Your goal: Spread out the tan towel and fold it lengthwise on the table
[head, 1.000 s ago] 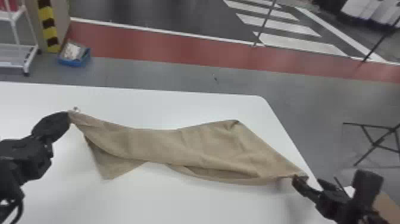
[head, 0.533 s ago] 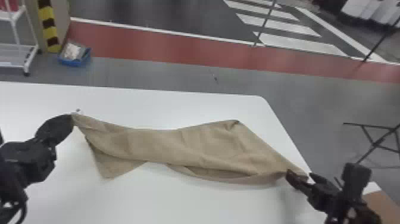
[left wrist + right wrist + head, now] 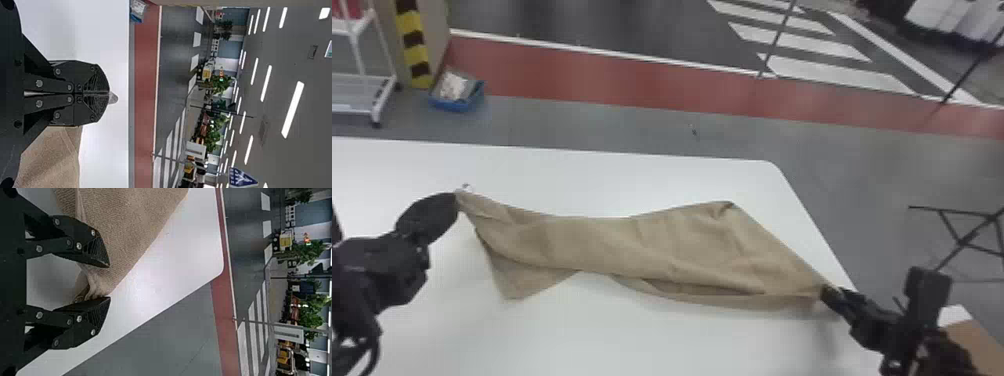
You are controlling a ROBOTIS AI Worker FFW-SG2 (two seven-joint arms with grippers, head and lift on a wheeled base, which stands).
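Grey floor [image 3: 812,145] spreads out beyond the tan towel [image 3: 612,245], crossed by a red strip [image 3: 632,82] and, farther off, white crossing stripes [image 3: 837,75]. Past the towel's left end, out on the floor, sit a blue bin [image 3: 457,104], a yellow-and-black striped post [image 3: 414,46] and a white rack [image 3: 362,80]. Off to the towel's right is the dark frame of a folding stand [image 3: 957,230].

Under the towel is my white counter [image 3: 612,345], its rounded far corner showing beyond the towel's right half. The towel stretches sideways across it in a long, uneven band, layered and creased along the side nearest me. One pointed flap pokes out toward me near its left end, and the far side rises to a rumpled peak toward the right before slanting down to the right-hand corner.

At the towel's left tip is my left hand [image 3: 454,200], fingers pressed together and pinching that corner; a small pale bit peeks out past the fingertips. At the right tip is my right hand [image 3: 829,294], fingers spread apart, with the bunched corner of the cloth between them, close to one finger. Whether it touches that finger I can't tell.
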